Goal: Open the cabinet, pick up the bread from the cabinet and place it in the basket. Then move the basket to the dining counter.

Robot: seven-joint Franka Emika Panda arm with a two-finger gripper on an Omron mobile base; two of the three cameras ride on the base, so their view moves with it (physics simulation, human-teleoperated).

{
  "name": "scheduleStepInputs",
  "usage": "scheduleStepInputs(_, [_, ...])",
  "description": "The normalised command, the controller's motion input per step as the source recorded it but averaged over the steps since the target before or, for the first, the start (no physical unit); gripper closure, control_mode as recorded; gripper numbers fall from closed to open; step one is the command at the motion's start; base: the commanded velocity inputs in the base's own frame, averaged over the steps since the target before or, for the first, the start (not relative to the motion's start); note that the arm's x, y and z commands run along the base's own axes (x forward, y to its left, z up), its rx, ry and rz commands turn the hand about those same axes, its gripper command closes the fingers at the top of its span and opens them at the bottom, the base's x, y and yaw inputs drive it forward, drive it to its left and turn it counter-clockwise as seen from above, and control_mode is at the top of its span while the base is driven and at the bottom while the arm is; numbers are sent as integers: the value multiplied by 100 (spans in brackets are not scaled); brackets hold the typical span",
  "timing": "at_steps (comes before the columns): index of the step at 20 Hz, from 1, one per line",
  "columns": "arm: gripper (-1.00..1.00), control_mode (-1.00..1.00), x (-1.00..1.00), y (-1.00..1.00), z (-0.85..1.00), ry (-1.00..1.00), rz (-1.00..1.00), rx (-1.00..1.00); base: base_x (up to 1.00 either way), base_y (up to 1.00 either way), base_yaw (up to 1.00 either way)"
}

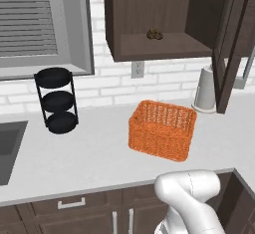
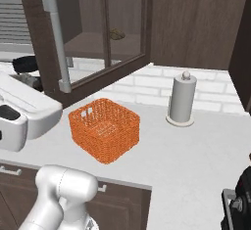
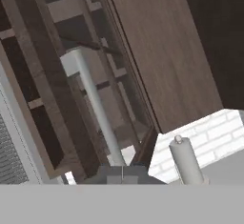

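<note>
The bench runs below the open cabinet, whose glass door swings out right. The basket sits mid-bench, right of a black rack. The pincer is closed, beside the door's handle. The bread lies on the cabinet shelf.

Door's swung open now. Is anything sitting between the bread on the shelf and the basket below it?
Nothing visible does. The bread lies alone on the cabinet shelf, whose front is uncovered, and the basket stands open-topped on the worktop below. The open door hangs off to one side, with the shut hand at its handle.
</note>
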Motion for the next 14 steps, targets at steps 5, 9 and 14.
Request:
scheduleStepInputs(5, [100,-100,42,100,1,-10,4,-3,0,0,0])
scheduleStepInputs(9, [100,-100,100,100,-55,5,-13,-5,0,0,0])
scheduleStepInputs(14, [100,-100,100,100,-72,1,-41,-24,0,0,0])
